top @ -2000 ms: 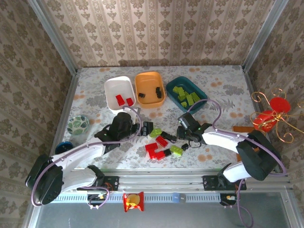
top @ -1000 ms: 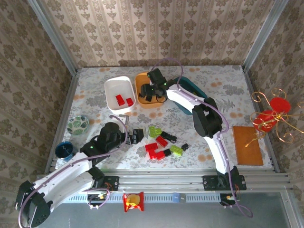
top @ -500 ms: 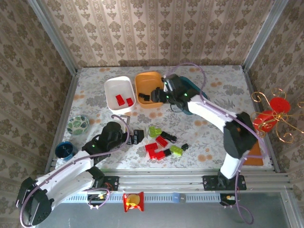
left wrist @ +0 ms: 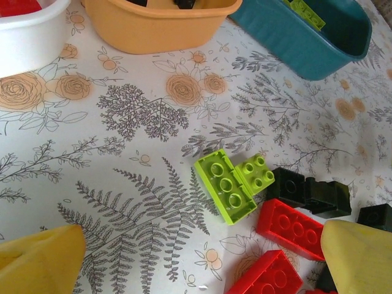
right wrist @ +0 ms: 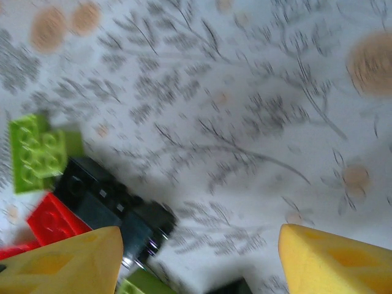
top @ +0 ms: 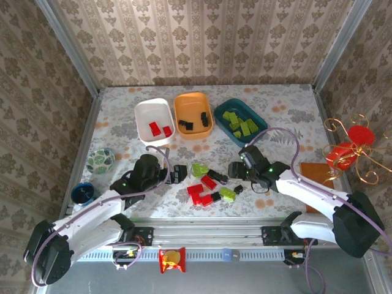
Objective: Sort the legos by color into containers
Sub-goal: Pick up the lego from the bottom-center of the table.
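Nothing gripped on either side: left gripper point(top: 177, 174) spread wide just left of the loose legos point(top: 208, 187), right gripper point(top: 234, 171) parted and empty just right of the same pile, on the flowered table point(top: 122, 110). At the far side, in a row — red bricks point(top: 160, 129) in the white tray point(top: 142, 110), black bricks point(top: 195, 121) in the orange tray point(top: 191, 105), lime green bricks point(top: 240, 125) in the teal tray point(top: 236, 103). From the left wrist, a lime pair point(left wrist: 233, 184) touching each other, with black and red pieces just beside.
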### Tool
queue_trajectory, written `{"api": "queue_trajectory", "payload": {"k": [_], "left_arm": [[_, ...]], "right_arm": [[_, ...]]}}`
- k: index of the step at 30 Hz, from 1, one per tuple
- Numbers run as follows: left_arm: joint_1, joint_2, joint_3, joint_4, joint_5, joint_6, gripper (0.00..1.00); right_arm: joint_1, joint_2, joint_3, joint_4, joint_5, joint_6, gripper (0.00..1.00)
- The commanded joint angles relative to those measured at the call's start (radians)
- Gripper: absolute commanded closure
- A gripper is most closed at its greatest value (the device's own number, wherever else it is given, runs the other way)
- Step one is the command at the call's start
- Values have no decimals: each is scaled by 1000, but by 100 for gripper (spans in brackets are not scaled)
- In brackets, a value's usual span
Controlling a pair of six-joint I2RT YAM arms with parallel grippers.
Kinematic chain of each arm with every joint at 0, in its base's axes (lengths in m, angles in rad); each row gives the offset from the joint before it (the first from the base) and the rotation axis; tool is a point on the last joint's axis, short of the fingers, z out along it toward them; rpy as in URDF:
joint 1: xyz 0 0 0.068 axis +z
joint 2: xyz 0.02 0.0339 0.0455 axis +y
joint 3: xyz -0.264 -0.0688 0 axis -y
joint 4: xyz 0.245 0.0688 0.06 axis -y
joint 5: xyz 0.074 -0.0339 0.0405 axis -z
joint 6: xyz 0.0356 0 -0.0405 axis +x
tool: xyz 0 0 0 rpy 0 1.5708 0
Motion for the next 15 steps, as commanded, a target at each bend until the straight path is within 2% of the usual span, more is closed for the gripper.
{"api": "queue_trajectory", "payload": {"k": [1,4,9,15], "left_arm": [[11,12,-8,34,24,-9,0],[13,20,-11,39,31,-14,0],[18,28,-12,41,35,-17,0],[25,44,-8,49,47,-21,0]], "right_arm": [[18,-2,-45,-65,26,53,31],[37,2,-78,-37,-20,42,30],[67,54,-83,-31,-23,23,29],[88,106,-65,-11,-16,7,33]]}}
